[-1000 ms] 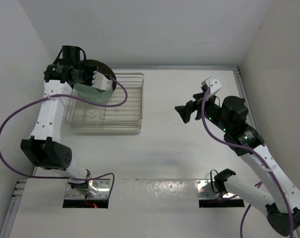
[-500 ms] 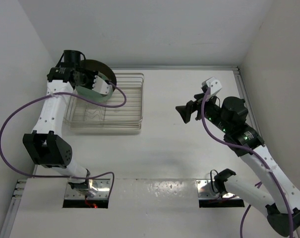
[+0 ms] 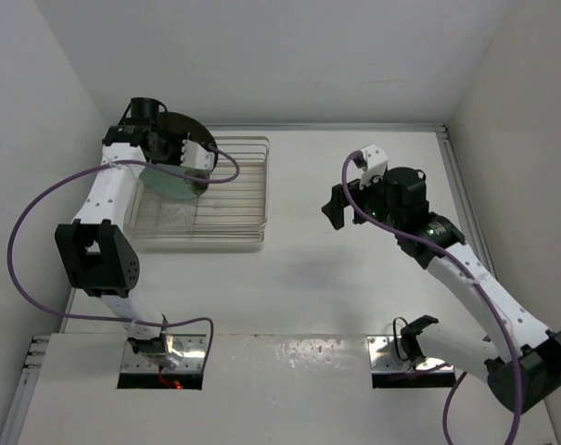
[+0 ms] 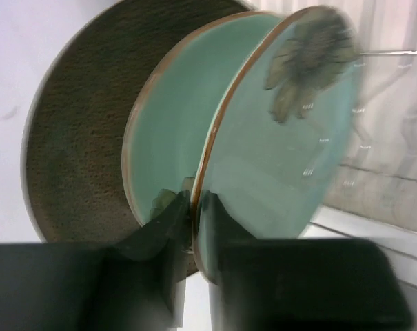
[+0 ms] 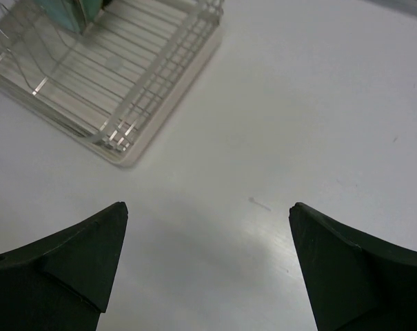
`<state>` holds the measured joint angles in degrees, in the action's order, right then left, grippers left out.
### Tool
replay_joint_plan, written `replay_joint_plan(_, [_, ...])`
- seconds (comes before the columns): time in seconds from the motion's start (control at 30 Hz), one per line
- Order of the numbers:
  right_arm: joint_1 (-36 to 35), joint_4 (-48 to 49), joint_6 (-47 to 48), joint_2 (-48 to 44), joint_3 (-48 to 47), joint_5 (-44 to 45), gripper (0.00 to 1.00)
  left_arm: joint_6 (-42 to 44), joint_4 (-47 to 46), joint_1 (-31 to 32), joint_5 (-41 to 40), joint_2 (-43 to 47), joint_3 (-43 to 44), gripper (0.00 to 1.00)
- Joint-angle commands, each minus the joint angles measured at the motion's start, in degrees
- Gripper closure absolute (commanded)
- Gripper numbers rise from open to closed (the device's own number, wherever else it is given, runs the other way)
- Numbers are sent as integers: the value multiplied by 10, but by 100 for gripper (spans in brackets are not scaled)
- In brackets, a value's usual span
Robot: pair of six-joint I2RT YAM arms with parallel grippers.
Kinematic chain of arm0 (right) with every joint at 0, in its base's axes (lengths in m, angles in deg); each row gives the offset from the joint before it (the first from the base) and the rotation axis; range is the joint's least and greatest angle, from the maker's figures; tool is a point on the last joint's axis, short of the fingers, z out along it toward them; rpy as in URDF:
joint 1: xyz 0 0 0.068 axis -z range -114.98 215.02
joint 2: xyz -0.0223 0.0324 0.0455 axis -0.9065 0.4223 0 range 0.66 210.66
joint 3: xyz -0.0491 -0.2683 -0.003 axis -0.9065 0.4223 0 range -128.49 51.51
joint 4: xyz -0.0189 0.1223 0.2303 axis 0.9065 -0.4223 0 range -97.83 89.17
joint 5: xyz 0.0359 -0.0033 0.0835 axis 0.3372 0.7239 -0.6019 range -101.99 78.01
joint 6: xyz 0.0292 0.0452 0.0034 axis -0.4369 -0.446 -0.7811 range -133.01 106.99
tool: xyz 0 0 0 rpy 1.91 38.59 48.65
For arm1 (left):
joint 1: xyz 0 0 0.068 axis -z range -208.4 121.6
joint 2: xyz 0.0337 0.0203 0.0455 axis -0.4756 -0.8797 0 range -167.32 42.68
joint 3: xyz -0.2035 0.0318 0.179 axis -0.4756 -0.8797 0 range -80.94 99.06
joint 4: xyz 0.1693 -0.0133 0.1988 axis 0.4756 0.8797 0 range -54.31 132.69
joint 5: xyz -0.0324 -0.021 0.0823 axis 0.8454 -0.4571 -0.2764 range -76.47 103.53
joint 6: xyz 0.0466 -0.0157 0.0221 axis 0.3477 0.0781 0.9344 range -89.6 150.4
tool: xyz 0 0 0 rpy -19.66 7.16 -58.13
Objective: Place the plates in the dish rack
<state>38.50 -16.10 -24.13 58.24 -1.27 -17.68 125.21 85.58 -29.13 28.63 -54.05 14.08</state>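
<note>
My left gripper (image 4: 194,207) is opening around the bottom rim of a mint-green plate with the brown flower mark (image 4: 291,131), with 1 finger on each side of it. That plate stands up on its edge and looks a bit blurry. Just behind it stands another mint-green plate (image 4: 170,131) with a flower mark, and behind that is the big dark brown plate (image 4: 74,138). All 3 plates are upright and side by side at the far left end of the dish rack (image 3: 238,199). I cannot tell if the front flower plate sits down between the prongs. The rack is at the far left corner of the white table (image 3: 354,306). My right gripper (image 5: 207,227) is wide open and holds nothing. It hangs over the bare middle of the table, to the right of the rack and well apart from it.
</note>
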Motion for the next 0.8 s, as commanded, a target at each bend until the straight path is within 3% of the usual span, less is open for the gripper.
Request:
replay_joint_plan(0.0, [8,-37,-27,19,-27,9,0,-51,-70,-12,13,0,28,61])
replay_joint_plan(0.1, [11,-49,-43,24,-29,11,0,-62,-83,-12,19,16,28,29])
replay_joint_plan(0.13, [14,-56,-53,29,-29,10,0,-80,-83,-12,13,27,34,26])
replay_joint_plan(0.3, [32,-91,-101,39,-29,13,0,-204,-105,-12,-8,61,95,18])
replay_joint_plan(0.43, [64,-124,-174,44,0,51,0,-395,-117,-37,-61,106,133,13])
replay_joint_plan(0.5, [74,-141,-225,37,33,73,0,-537,-117,-69,-124,138,124,13])
replay_joint_plan(0.57, [73,-150,-250,29,56,122,0,-649,-117,-126,-152,173,35,13])
replay_joint_plan(0.6, [74,-156,-266,26,64,138,0,-669,-127,-144,-166,220,-16,13])
replay_joint_plan(0.63, [74,-157,-269,23,88,149,0,-689,-151,-161,-175,245,-130,13])
replay_joint_plan(0.77, [78,-168,-264,17,102,182,0,-802,-157,-255,-189,293,-300,15])
